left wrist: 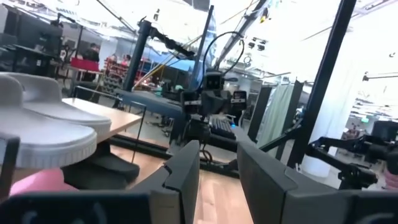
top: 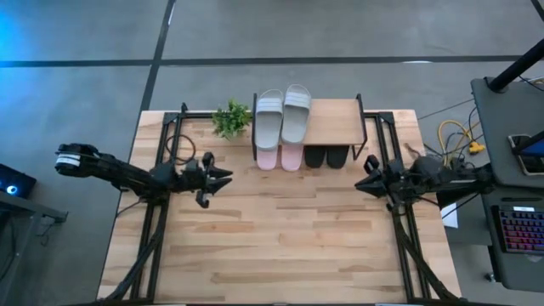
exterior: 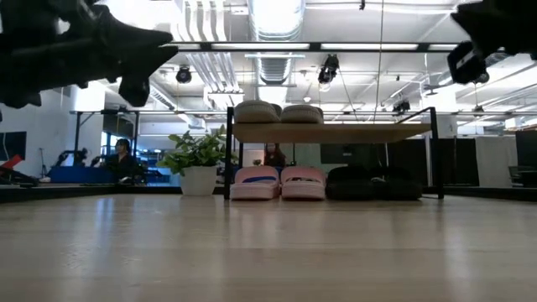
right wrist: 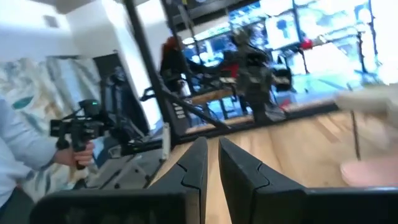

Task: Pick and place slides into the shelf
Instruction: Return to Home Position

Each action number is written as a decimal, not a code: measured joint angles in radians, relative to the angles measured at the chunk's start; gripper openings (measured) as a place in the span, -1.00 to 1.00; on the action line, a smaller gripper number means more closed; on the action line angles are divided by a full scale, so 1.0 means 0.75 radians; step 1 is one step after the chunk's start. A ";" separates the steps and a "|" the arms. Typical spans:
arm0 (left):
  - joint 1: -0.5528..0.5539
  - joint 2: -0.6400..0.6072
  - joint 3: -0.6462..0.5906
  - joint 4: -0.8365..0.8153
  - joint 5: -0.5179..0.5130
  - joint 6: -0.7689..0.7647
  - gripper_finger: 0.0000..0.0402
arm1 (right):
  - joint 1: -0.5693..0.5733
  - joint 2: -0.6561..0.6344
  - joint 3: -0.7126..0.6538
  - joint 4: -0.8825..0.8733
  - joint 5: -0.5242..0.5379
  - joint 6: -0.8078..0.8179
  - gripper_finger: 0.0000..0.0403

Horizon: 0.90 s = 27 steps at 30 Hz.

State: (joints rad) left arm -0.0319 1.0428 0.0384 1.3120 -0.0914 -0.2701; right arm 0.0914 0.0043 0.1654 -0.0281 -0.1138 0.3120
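The shelf (top: 331, 121) stands at the table's far edge. The grey-green pair (top: 283, 115) lies on the left half of its top board, toes hanging over the far edge. Under the board, on the table, the pink pair (top: 280, 157) lies left of the black pair (top: 326, 156). The low view shows them the same way: grey-green (exterior: 278, 111), pink (exterior: 278, 182), black (exterior: 372, 182). My left gripper (top: 228, 175) hovers left of the shelf, slightly open and empty. My right gripper (top: 360, 184) hovers right of it, shut and empty. Both point toward the table's middle.
A small potted plant (top: 230, 118) stands on the table just left of the shelf. Black frame rails run along both table sides (top: 161, 212). Bare wood spreads over the near half of the table (top: 289, 246). A person gripping a black control arm's handle shows in the right wrist view (right wrist: 37, 149).
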 joint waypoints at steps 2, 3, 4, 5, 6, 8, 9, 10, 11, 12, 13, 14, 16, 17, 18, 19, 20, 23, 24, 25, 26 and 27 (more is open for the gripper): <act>0.000 0.000 -0.033 0.038 0.000 0.010 -0.53 | 0.000 -0.005 -0.048 0.036 0.039 0.054 -0.83; 0.000 0.001 -0.040 0.050 0.000 0.019 -0.53 | -0.001 -0.005 -0.072 0.074 0.048 0.070 -0.83; 0.001 0.003 -0.040 0.060 0.000 0.021 -0.53 | -0.001 -0.004 -0.092 0.103 0.042 0.069 -0.83; 0.008 0.002 -0.041 0.054 0.008 0.021 -0.53 | -0.001 -0.005 -0.111 0.122 0.038 0.069 -0.83; 0.019 0.003 -0.041 0.052 0.023 0.019 -0.53 | -0.001 -0.005 -0.134 0.152 0.038 0.076 -0.83; 0.062 0.009 -0.041 0.029 0.078 -0.014 -0.53 | -0.004 -0.005 -0.180 0.251 0.047 0.076 -0.83; 0.096 0.012 -0.041 -0.005 0.105 -0.052 -0.53 | -0.007 -0.005 -0.202 0.306 0.048 0.075 -0.83; 0.136 0.015 -0.041 -0.046 0.141 -0.088 -0.53 | -0.009 -0.005 -0.210 0.329 0.049 0.074 -0.83; 0.184 0.015 -0.041 -0.071 0.195 -0.126 -0.53 | -0.012 -0.004 -0.209 0.329 0.050 0.072 -0.83; 0.233 0.015 -0.041 -0.067 0.263 -0.152 -0.53 | -0.016 -0.005 -0.209 0.329 0.049 0.067 -0.83; 0.285 0.013 -0.039 -0.048 0.355 -0.170 -0.53 | -0.022 -0.005 -0.209 0.330 0.050 0.063 -0.83; 0.342 0.004 -0.036 -0.044 0.462 -0.189 -0.53 | -0.028 -0.006 -0.209 0.331 0.052 0.063 -0.83; 0.453 -0.023 -0.026 -0.051 0.690 -0.236 -0.53 | -0.041 -0.004 -0.209 0.329 0.053 0.067 -0.83; 0.509 -0.035 -0.025 -0.048 0.790 -0.273 -0.53 | -0.048 -0.004 -0.209 0.324 0.053 0.068 -0.83; 0.561 -0.044 -0.029 -0.050 0.868 -0.311 -0.53 | -0.055 -0.005 -0.209 0.323 0.053 0.068 -0.83; 0.608 -0.049 -0.037 -0.059 0.928 -0.350 -0.53 | -0.062 -0.005 -0.209 0.323 0.053 0.068 -0.83; 0.652 -0.055 -0.041 -0.073 0.964 -0.395 -0.53 | -0.068 -0.005 -0.209 0.323 0.053 0.068 -0.83; 0.742 -0.085 -0.041 -0.132 0.977 -0.460 -0.53 | -0.089 -0.004 -0.209 0.321 0.061 0.070 -0.83; 0.759 -0.087 -0.041 -0.142 0.960 -0.470 -0.53 | -0.095 -0.003 -0.209 0.320 0.071 0.073 -0.83; 0.764 -0.087 -0.041 -0.144 0.927 -0.481 -0.53 | -0.097 -0.002 -0.209 0.321 0.084 0.073 -0.83; 0.765 -0.081 -0.041 -0.145 0.896 -0.504 -0.53 | -0.097 -0.002 -0.209 0.320 0.088 0.073 -0.83; 0.765 -0.072 -0.040 -0.145 0.876 -0.505 -0.53 | -0.097 -0.002 -0.209 0.319 0.089 0.073 -0.83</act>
State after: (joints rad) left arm 0.5418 0.9886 0.0085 1.2031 0.5654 -0.6492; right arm 0.0189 0.0029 0.0090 0.2114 -0.0471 0.3668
